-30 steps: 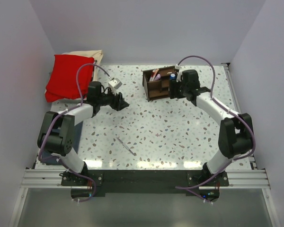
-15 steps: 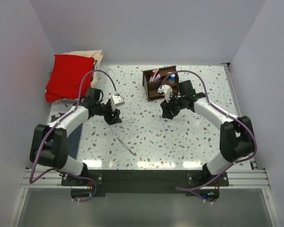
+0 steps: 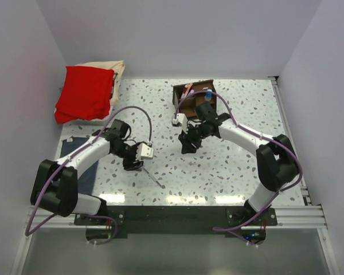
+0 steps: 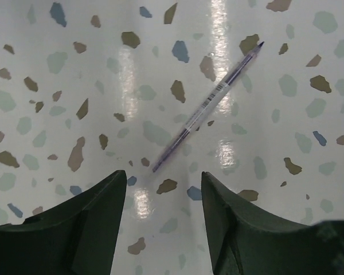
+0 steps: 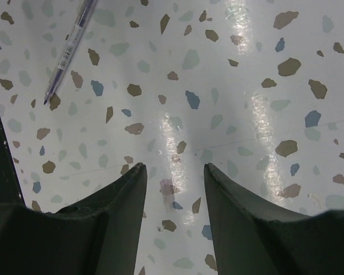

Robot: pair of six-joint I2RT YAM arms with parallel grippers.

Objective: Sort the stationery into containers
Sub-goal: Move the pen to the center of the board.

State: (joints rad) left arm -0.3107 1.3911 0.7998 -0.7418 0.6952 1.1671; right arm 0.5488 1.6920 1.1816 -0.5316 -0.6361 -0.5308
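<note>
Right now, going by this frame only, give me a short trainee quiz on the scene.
1. True or false: the left gripper is shut on the pen.
2. What shows between the right gripper's fingers in its wrist view? A) a tiny reddish piece B) a coin C) a battery
3. Fill in: the pen lies flat on the ___, outside the organizer.
Key: 1 false, the jaws stand open; 2 A; 3 table.

Pen (image 3: pixel 153 177) on table (image 3: pixel 235 169), before organizer (image 3: pixel 190 106)

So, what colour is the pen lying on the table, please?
The pen is translucent purple, dark-tipped; clearest in the left wrist view.
</note>
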